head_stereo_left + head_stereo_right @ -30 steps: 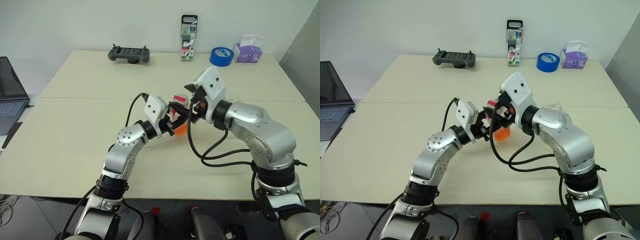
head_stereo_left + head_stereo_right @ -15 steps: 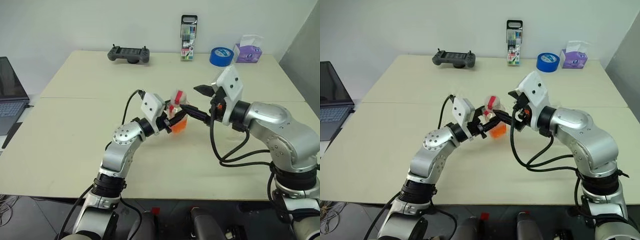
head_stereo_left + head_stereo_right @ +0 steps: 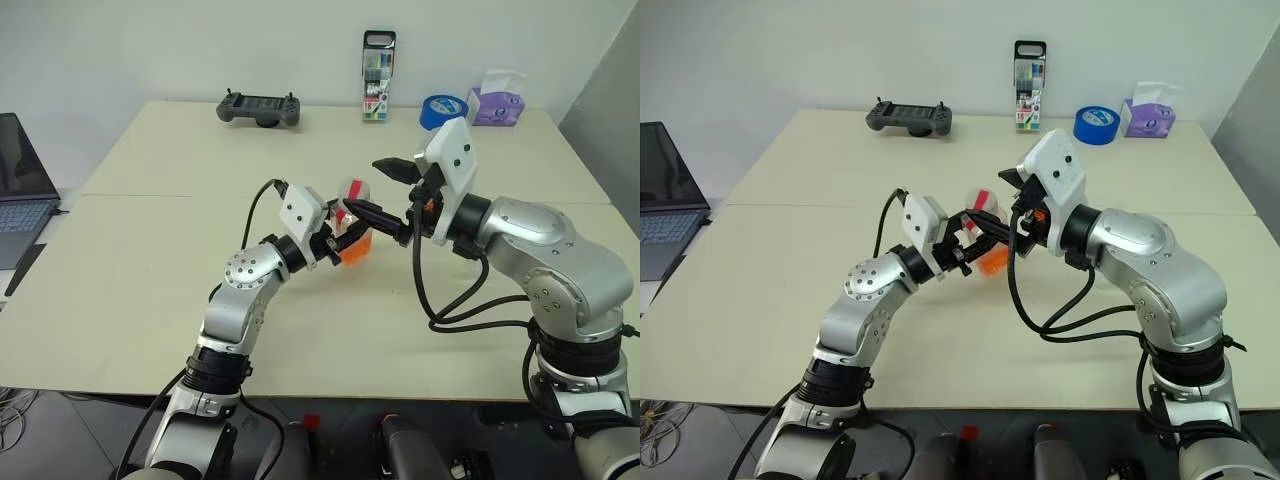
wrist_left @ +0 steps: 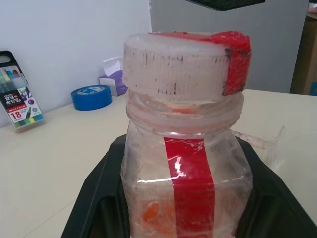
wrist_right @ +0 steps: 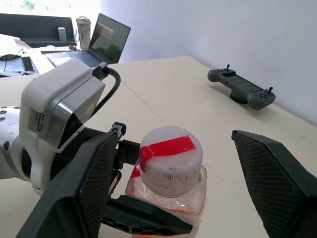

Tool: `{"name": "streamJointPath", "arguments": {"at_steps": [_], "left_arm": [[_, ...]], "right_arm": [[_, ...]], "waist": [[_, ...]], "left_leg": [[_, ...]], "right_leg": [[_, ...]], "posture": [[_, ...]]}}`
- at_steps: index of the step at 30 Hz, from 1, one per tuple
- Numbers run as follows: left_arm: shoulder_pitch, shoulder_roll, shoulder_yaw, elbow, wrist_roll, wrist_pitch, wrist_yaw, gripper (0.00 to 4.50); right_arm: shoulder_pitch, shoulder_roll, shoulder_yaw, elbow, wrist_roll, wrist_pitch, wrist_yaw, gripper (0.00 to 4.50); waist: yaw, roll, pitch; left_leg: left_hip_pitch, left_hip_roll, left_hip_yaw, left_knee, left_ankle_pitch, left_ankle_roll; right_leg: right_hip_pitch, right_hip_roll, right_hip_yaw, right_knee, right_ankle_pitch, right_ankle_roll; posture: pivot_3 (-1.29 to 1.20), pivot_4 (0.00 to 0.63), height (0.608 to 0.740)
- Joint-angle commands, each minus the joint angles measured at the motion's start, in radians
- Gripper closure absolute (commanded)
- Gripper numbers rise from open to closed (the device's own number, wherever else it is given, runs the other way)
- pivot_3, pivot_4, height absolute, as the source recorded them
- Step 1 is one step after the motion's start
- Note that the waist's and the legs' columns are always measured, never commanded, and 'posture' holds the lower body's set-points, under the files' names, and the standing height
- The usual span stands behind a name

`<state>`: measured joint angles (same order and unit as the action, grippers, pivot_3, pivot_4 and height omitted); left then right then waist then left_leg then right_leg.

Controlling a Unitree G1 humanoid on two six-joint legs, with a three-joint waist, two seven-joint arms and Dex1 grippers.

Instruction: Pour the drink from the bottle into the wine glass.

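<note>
My left gripper [image 3: 340,236] is shut on the bottle [image 3: 352,238] and holds it upright above the table, near the middle. The bottle is clear plastic with a red strip and a white cap [image 5: 171,161] with red tape, still on. The orange drink [image 3: 357,251] fills its lower part. My right gripper [image 3: 385,190] stands open, its two fingers on either side of the cap and apart from it. Past the bottle, the wine glass [image 4: 271,145] shows as a clear shape on the table; my right arm hides it in the head views.
Along the beige table's [image 3: 150,270] far edge stand a game controller [image 3: 258,107], a marker pack [image 3: 378,75], a blue tape roll [image 3: 443,112] and a purple tissue box [image 3: 497,100]. A laptop [image 3: 20,190] lies off the table's left side.
My right gripper has moved up a little and turned slightly, open fingers now on either side of the bottle's cap. The left gripper keeps the bottle.
</note>
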<state>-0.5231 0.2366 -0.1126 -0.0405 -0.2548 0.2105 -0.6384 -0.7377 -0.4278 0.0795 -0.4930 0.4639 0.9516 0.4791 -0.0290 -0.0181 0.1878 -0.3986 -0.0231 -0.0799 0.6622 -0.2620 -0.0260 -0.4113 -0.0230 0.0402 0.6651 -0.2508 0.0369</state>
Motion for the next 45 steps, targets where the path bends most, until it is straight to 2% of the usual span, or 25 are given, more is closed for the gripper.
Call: {"name": "streamJointPath", "arguments": {"at_steps": [1, 9, 12, 16, 17, 23, 27, 32, 36, 40, 42, 45], "left_arm": [[-0.019, -0.008, 0.006, -0.035, -0.001, -0.026, 0.007, 2.50], [-0.013, -0.008, 0.007, -0.045, -0.002, -0.020, 0.010, 2.50], [-0.010, -0.008, 0.007, -0.049, -0.002, -0.019, 0.012, 2.51], [-0.006, -0.007, 0.006, -0.055, -0.004, -0.017, 0.015, 2.51], [-0.005, -0.006, 0.005, -0.057, -0.004, -0.016, 0.016, 2.51], [-0.007, -0.007, 0.002, -0.055, -0.005, -0.015, 0.016, 2.54], [-0.005, -0.007, 0.000, -0.054, -0.008, -0.010, 0.012, 2.55], [0.000, -0.006, -0.004, -0.057, -0.009, -0.005, 0.009, 2.55], [0.004, -0.007, -0.006, -0.064, -0.010, -0.003, 0.011, 2.55], [0.000, -0.005, 0.006, -0.063, -0.013, -0.002, 0.016, 2.55], [0.001, -0.004, 0.007, -0.065, -0.015, -0.001, 0.016, 2.55], [-0.011, -0.007, 0.009, -0.059, -0.025, 0.006, 0.010, 2.55]], "right_arm": [[-0.019, 0.031, 0.012, -0.006, 0.004, -0.011, -0.016, 0.59], [-0.025, 0.087, 0.024, 0.026, -0.008, -0.017, -0.044, 0.59], [-0.025, 0.096, 0.018, 0.029, -0.012, -0.018, -0.052, 1.16], [-0.024, 0.105, 0.007, 0.029, -0.010, -0.013, -0.070, 2.58], [-0.025, 0.107, 0.004, 0.029, -0.011, -0.013, -0.076, 2.67], [-0.035, 0.102, -0.027, 0.014, 0.018, -0.037, -0.054, 2.67], [-0.050, 0.120, -0.101, -0.044, 0.132, -0.085, 0.014, 2.67], [-0.060, 0.154, -0.186, -0.051, 0.186, -0.060, -0.079, 2.74], [-0.029, 0.155, -0.244, -0.050, 0.161, -0.026, -0.205, 2.74], [0.183, 0.074, -0.437, 0.004, -0.055, -0.029, -0.449, 2.74], [0.229, 0.073, -0.475, 0.003, -0.076, -0.044, -0.490, 2.74], [0.393, 0.078, -0.525, 0.022, -0.166, -0.027, -0.570, 2.76]], "waist": [[0.000, 0.000, 0.000], [0.000, 0.000, 0.000], [0.000, 0.000, 0.000], [0.000, 0.000, 0.000], [0.000, 0.000, 0.000], [0.000, 0.000, 0.000], [0.000, 0.000, 0.000], [-0.001, 0.000, 0.000], [0.000, 0.000, 0.000], [0.013, -0.001, -0.001], [0.026, -0.001, -0.001], [0.024, 0.002, -0.001]], "left_leg": [[0.000, 0.000, 0.000, 0.000, 0.000, 0.000], [0.000, 0.000, 0.000, 0.000, 0.000, 0.000], [0.000, 0.000, -0.001, 0.000, 0.000, 0.000], [0.000, 0.000, 0.000, 0.000, 0.000, 0.000], [0.000, 0.000, 0.000, 0.000, 0.000, 0.000], [0.000, 0.000, 0.000, 0.000, 0.000, 0.000], [0.000, 0.000, 0.000, 0.000, 0.000, 0.000], [0.000, 0.000, -0.001, 0.000, 0.000, 0.000], [0.000, 0.000, 0.000, 0.000, 0.000, 0.000], [0.000, 0.000, -0.001, 0.000, 0.000, 0.000], [-0.001, -0.001, -0.001, 0.000, 0.000, 0.000], [-0.002, -0.001, 0.004, -0.001, 0.000, 0.000]], "right_leg": [[0.000, 0.000, 0.000, 0.000, 0.000, 0.000], [0.000, 0.000, 0.000, 0.000, 0.000, 0.000], [0.000, 0.000, -0.001, 0.000, 0.000, 0.000], [0.000, 0.000, 0.000, 0.000, 0.000, 0.000], [0.000, 0.000, 0.000, 0.000, 0.000, 0.000], [0.000, 0.000, 0.000, 0.000, 0.000, 0.000], [0.000, 0.000, 0.000, 0.000, 0.000, 0.000], [0.000, 0.000, -0.001, 0.000, 0.000, 0.000], [0.000, 0.000, 0.000, 0.001, 0.000, 0.000], [0.001, 0.000, -0.001, 0.000, 0.000, 0.000], [0.001, -0.001, -0.001, -0.001, 0.000, 0.000], [-0.003, -0.001, 0.003, 0.001, 0.000, 0.000]], "posture": [[0.00, 0.150, 0.740], [0.00, 0.150, 0.740], [0.00, 0.150, 0.740], [0.00, 0.150, 0.740], [0.00, 0.150, 0.740], [0.00, 0.150, 0.740], [0.00, 0.150, 0.740], [0.00, 0.150, 0.740], [0.00, 0.150, 0.740], [0.00, 0.150, 0.740], [0.00, 0.150, 0.740], [0.00, 0.150, 0.740]]}}
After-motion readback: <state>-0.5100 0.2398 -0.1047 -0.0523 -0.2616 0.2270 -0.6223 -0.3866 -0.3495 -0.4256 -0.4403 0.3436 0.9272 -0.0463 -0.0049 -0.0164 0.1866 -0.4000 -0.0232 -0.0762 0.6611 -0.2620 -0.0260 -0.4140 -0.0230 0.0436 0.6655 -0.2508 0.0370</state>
